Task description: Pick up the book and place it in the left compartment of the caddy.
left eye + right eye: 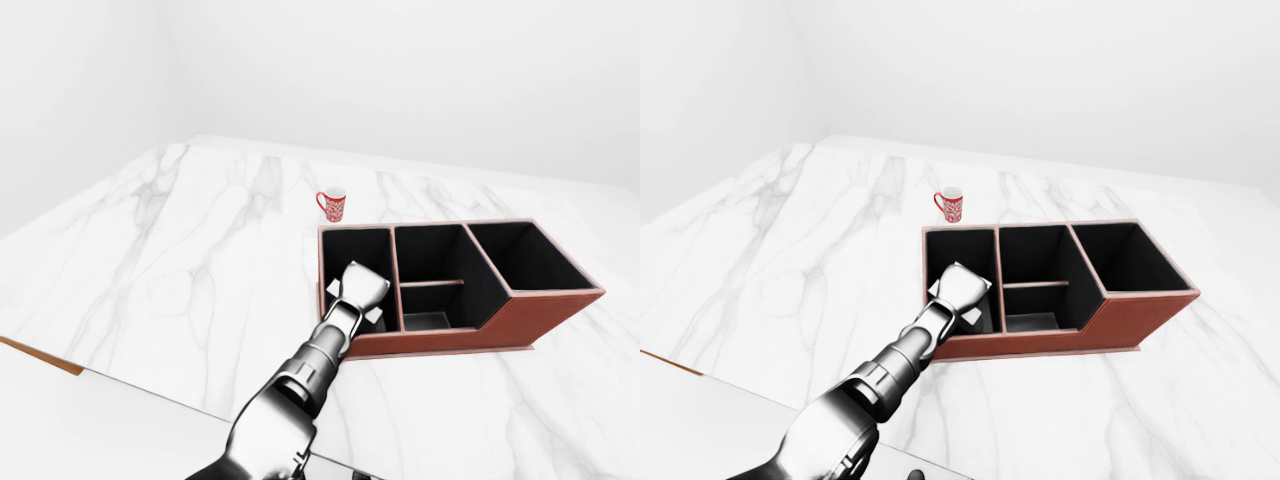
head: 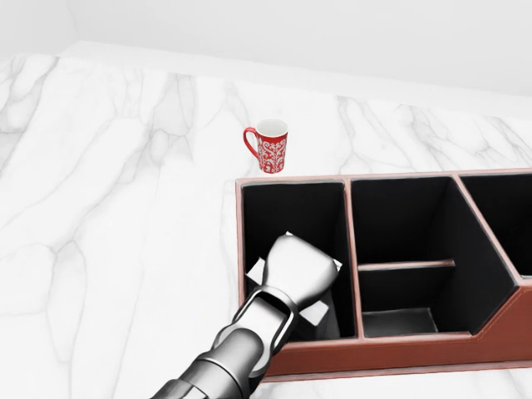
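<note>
The left hand (image 2: 297, 270) is reaching down into the left compartment of the caddy (image 2: 391, 359), its finger state hidden, while a red mug (image 2: 267, 145) is standing beyond.

White marble worktop (image 1: 180, 250) with grey veining, spreading wide across all three views. Thin brown edge (image 1: 40, 356) showing at the lower left of the left-eye view, with a plain pale surface (image 1: 110, 430) below it. Bare white walls (image 1: 400, 70) behind, meeting in a faint corner at upper left. Soft, even light, no hard shadows.
</note>
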